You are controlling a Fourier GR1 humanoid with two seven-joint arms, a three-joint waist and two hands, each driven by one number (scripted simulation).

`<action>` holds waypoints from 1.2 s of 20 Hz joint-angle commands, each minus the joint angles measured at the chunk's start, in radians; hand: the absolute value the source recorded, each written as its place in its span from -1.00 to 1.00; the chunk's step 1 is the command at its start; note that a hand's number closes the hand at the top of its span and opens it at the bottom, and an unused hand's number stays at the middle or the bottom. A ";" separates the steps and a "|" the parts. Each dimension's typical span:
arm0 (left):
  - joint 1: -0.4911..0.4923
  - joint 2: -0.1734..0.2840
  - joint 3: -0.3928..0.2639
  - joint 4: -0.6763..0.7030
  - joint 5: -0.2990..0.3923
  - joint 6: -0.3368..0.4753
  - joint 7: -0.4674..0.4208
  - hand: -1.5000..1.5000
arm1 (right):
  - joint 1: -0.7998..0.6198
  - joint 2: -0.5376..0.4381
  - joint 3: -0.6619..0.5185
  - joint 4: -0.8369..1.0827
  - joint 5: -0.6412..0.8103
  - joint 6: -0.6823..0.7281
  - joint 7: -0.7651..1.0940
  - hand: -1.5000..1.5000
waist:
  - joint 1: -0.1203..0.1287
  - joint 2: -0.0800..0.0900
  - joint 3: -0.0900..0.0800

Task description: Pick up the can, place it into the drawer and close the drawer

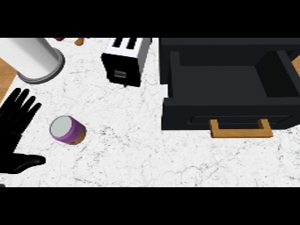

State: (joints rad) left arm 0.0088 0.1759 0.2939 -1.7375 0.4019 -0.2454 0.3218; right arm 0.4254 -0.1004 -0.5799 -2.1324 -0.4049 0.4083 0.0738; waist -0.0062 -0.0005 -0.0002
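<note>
Black drawer [233, 94] pulled out | purple can [67, 130] on counter [145, 149] | left hand [6, 132] fingers spread, grasping nothing

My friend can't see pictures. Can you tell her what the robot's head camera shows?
A small purple can stands on a white marble counter, just right of the robot's open black left hand. To the right, a black drawer with a wooden handle is pulled open. A toaster and a big white cylinder stand at the back.
</note>
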 commanded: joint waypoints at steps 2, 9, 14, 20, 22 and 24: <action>-0.016 -0.019 -0.011 0.163 -0.088 -0.022 -0.137 -1.00 | 0.027 0.050 -0.010 0.005 0.028 0.041 -0.022 -1.00 | -0.002 0.000 0.000; -0.050 -0.042 -0.014 0.282 -0.186 0.052 -0.244 -1.00 | 0.037 0.061 -0.046 -0.087 -0.025 0.050 0.058 -1.00 | -0.003 0.000 0.000; -0.031 -0.028 0.005 0.389 -0.188 0.008 -0.362 -1.00 | -0.038 0.039 -0.086 0.031 -0.017 0.077 0.027 -1.00 | 0.002 0.000 0.000; -0.117 0.055 0.070 0.662 -0.196 -0.037 -0.492 -1.00 | -0.006 0.053 -0.109 -0.045 -0.040 0.098 0.066 -1.00 | -0.003 0.001 0.000; -0.087 0.043 0.060 0.697 -0.221 -0.041 -0.561 -1.00 | -0.017 0.014 -0.144 0.005 -0.093 0.131 0.061 -1.00 | -0.002 0.001 0.000; -0.119 0.044 0.050 0.816 -0.254 -0.055 -0.650 -1.00 | -0.061 0.010 -0.110 -0.056 -0.082 0.066 0.143 -1.00 | -0.002 0.002 -0.001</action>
State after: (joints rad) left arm -0.0828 0.2086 0.3416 -1.0799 0.1874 -0.2810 -0.2021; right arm 0.3921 -0.0615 -0.6849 -2.1491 -0.4479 0.5032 0.1408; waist -0.0074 0.0005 -0.0002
